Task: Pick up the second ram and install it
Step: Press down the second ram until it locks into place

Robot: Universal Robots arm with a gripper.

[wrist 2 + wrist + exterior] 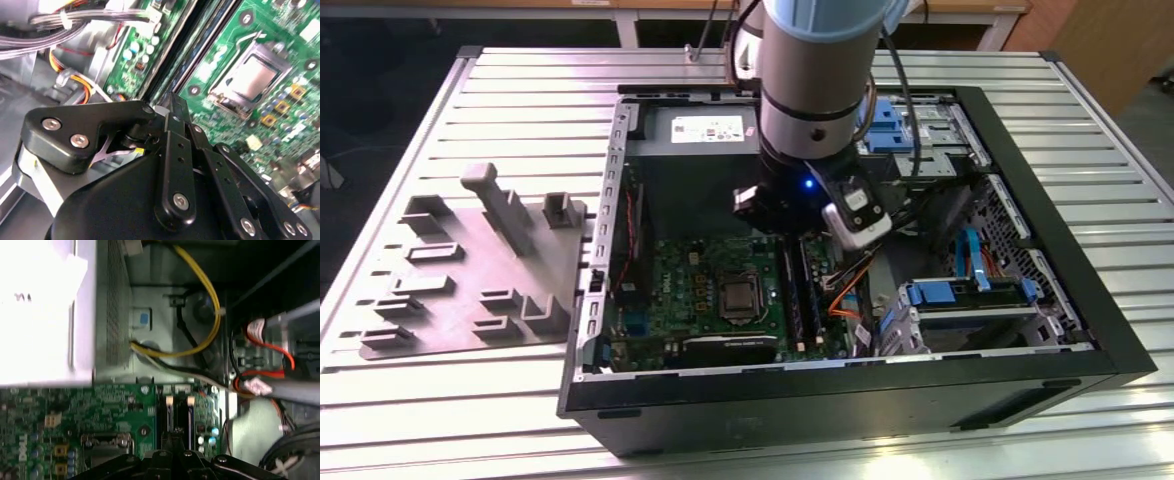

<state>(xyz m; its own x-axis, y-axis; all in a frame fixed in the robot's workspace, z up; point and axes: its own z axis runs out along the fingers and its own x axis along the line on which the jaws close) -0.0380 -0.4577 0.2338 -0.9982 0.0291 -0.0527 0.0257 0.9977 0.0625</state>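
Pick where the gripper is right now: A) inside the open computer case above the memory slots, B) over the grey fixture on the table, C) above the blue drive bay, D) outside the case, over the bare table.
A: the gripper hangs inside the open computer case, above the memory slots beside the processor socket.

An open black computer case (1067,330) lies on the ribbed metal desk (520,110), its green motherboard (707,290) exposed. A grey moulded plastic fixture (480,270) sits beside it, toward the exterior view's left.
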